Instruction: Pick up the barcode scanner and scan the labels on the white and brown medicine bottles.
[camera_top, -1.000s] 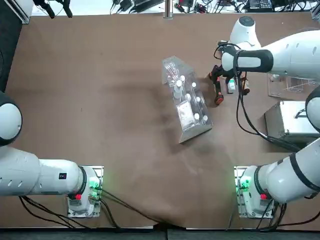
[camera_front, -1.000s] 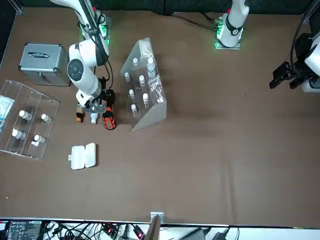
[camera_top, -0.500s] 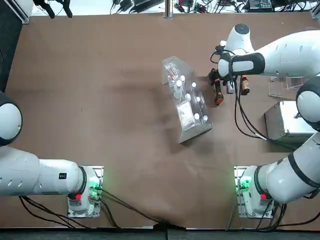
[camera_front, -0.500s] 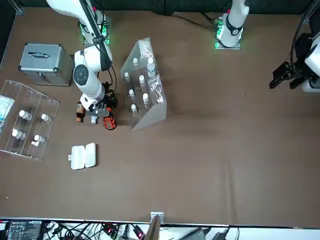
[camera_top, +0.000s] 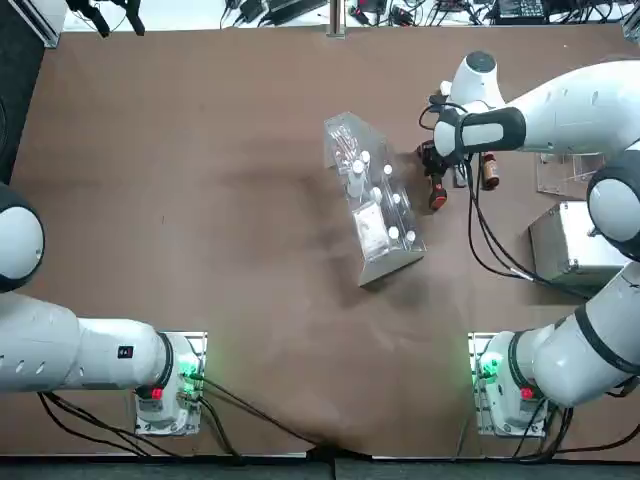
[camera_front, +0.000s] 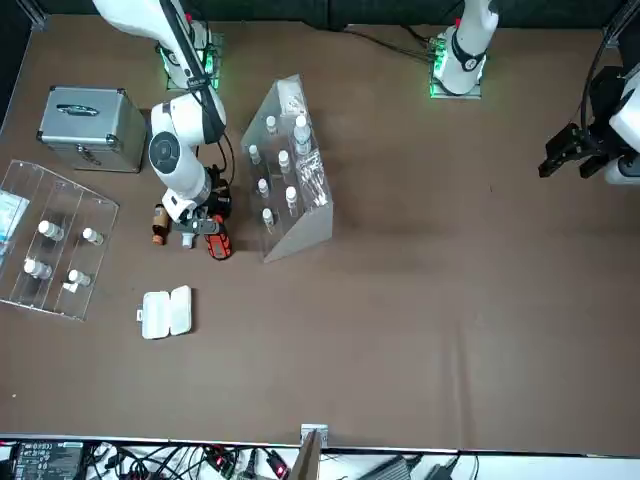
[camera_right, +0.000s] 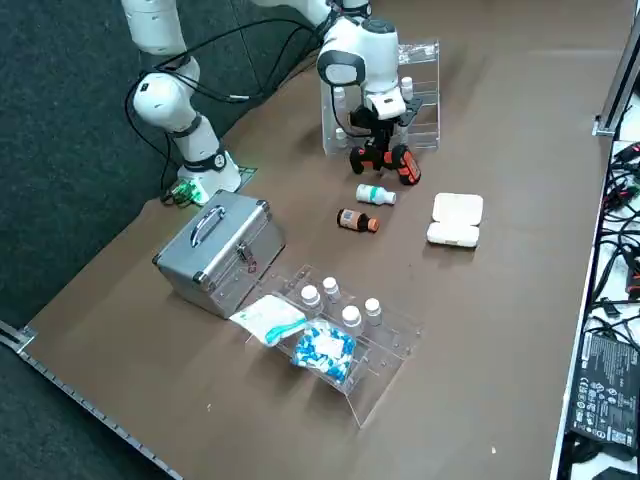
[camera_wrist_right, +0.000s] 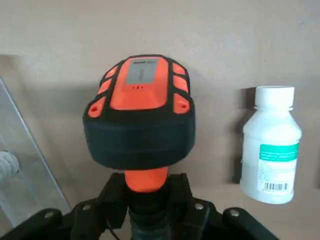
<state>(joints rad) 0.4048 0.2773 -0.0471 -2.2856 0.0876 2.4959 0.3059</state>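
Right gripper (camera_wrist_right: 145, 220) fingers are seen closed around the scanner (camera_wrist_right: 140, 115) handle, low over the table beside the clear rack (camera_top: 372, 205), so a firm grip should be kept and the orange head tipped toward the white bottle (camera_wrist_right: 270, 145) lying just beside it, the brown bottle (camera_top: 489, 170) being 1 place beyond.

Right gripper (camera_right: 378, 140) low over scanner (camera_right: 384, 160), hemmed between clear rack (camera_top: 372, 203) on one side and white bottle (camera_right: 373, 194) on other. Brown bottle (camera_right: 356, 220) lies just beyond white one; gap between bottles narrow. White case (camera_right: 455, 220) near far edge. Metal box (camera_right: 218, 252) and vial tray (camera_right: 350, 345) crowd table's right edge. Wide bare table (camera_top: 180, 200) toward left edge.
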